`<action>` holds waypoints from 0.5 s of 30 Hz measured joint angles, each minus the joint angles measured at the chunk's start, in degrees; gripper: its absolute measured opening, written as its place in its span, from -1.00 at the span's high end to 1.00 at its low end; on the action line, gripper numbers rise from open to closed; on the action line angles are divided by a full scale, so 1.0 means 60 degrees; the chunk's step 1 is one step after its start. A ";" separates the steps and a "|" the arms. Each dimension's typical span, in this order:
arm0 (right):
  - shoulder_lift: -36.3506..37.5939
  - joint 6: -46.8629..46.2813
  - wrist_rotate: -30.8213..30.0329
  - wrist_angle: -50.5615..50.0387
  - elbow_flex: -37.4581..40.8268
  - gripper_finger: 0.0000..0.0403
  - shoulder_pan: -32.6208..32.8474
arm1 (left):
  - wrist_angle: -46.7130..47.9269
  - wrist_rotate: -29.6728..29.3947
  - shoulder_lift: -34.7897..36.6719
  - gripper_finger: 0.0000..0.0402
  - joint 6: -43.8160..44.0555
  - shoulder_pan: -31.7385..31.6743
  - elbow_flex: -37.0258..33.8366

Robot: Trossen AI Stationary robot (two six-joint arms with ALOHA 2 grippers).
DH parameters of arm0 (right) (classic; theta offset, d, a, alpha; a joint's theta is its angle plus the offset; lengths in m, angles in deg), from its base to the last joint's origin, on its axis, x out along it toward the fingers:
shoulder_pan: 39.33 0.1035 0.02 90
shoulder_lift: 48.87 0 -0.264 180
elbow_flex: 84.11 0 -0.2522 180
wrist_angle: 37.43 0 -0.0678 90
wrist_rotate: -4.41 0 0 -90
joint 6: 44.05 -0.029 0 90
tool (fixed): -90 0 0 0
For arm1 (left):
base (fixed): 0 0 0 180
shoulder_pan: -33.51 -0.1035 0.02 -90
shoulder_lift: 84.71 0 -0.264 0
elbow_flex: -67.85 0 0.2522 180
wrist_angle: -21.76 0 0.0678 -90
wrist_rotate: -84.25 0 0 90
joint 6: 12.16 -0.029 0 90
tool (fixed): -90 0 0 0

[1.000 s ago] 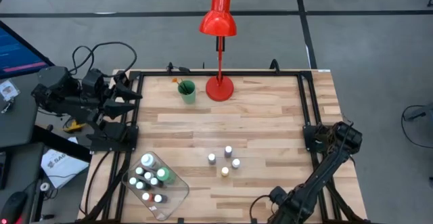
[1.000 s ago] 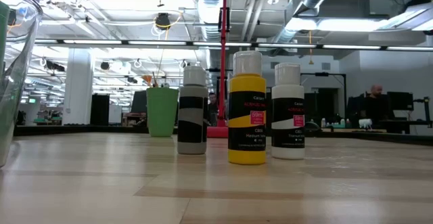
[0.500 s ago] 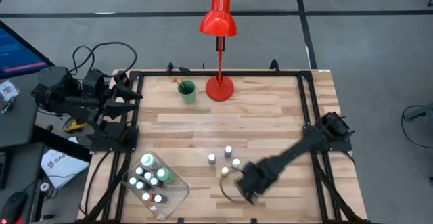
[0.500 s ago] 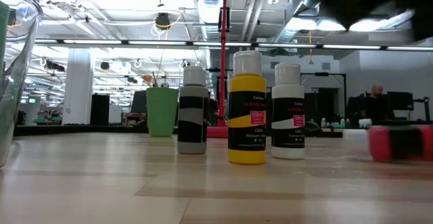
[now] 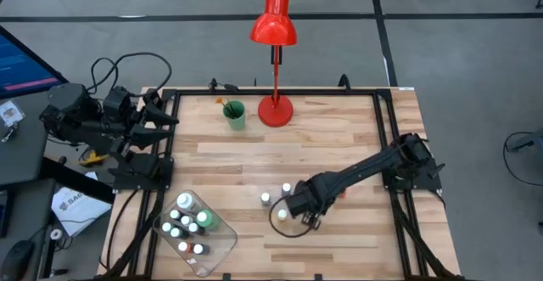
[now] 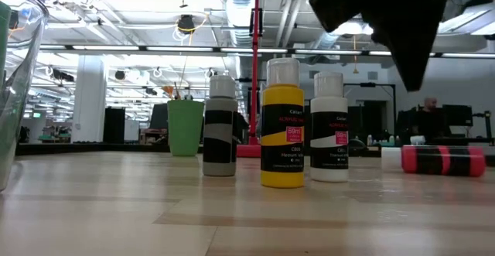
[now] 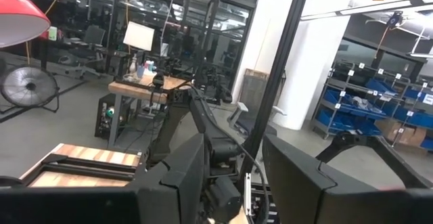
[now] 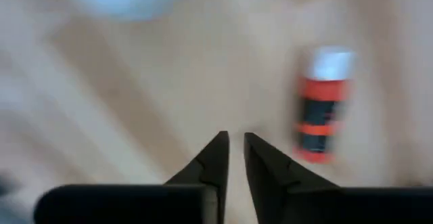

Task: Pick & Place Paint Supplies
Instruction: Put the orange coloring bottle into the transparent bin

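The right tool (image 5: 299,206) is hanging over the loose bottles near the middle of the table's front half, its fingers (image 8: 215,158) nearly closed on nothing. A red bottle (image 8: 320,107) is lying on its side on the wood just beside the tips, apart from them.

The likely trouble: that bottle is round and on its side, so a narrow tool coming down off-centre could be nudging it into a roll toward the yellow bottle (image 6: 282,123), the white bottle (image 6: 329,128) or the grey-banded bottle (image 6: 220,125), toppling them. The fingers would need widening first.

The yellow label is reading "ACRYLIC" with small lines below that cannot be made out. More bottles are sitting in the clear tray (image 5: 222,245) at the front left corner. The left tool (image 7: 233,183), parted and empty, is waiting off the table's left edge.
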 joint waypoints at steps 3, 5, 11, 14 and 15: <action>0.0004 0.0593 -0.1026 -0.1181 -0.0105 0.64 -0.0393 | 0.0000 -0.0045 0.0000 0.30 -0.0074 0.0000 0.0000; 0.0000 0.1329 -0.1277 -0.1254 -0.0096 0.50 -0.0882 | 0.0000 -0.0049 0.0000 0.30 -0.0290 0.0000 0.0000; 0.0145 0.3253 -0.1258 -0.0878 0.1009 -0.02 -0.2901 | 0.0000 -0.0052 0.0000 0.29 -0.0281 0.0000 0.0000; 0.0911 0.3791 -0.1246 -0.0455 0.2215 -0.21 -0.4058 | 0.0004 -0.0053 0.0000 0.26 -0.0209 0.0000 0.0000; 0.1225 0.3848 -0.1255 -0.0412 0.2662 -0.24 -0.4419 | 0.0006 -0.0055 0.0000 0.24 -0.0198 0.0000 0.0000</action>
